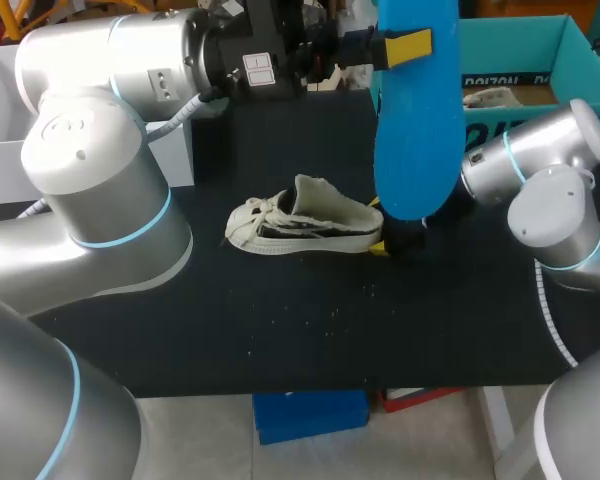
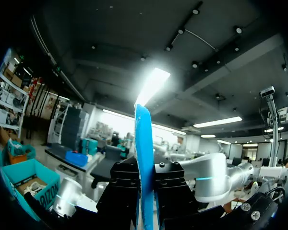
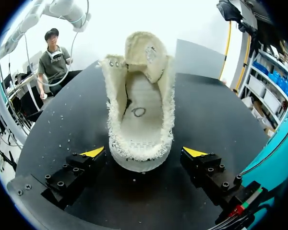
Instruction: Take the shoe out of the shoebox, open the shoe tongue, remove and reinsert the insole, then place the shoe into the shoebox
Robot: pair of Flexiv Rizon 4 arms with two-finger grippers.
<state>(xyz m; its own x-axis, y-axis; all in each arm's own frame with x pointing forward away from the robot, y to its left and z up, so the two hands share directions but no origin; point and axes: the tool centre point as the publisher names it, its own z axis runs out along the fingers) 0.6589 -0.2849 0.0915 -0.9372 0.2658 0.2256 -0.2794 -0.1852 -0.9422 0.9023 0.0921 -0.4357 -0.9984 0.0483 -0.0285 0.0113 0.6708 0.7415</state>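
Note:
A white shoe [image 1: 300, 224] with dark side stripes lies on the black table [image 1: 280, 310], toe to the left, its tongue pulled back. High over the table's far side my left gripper [image 1: 405, 47] is shut on a blue insole [image 1: 417, 120] that shows its broad flat face to the head camera; in the left wrist view the blue insole [image 2: 144, 163] stands pinched between the black jaws. My right gripper [image 3: 144, 152] is open at table level, its yellow fingertips [image 3: 94, 152] either side of the heel of the shoe [image 3: 140, 115], clear of it. The teal shoebox [image 1: 525, 70] stands at the back right.
A white bin [image 1: 0, 120] sits at the back left edge. Small white crumbs [image 1: 320, 318] dot the table in front of the shoe. My right arm's elbow [image 1: 550, 190] stands over the right side.

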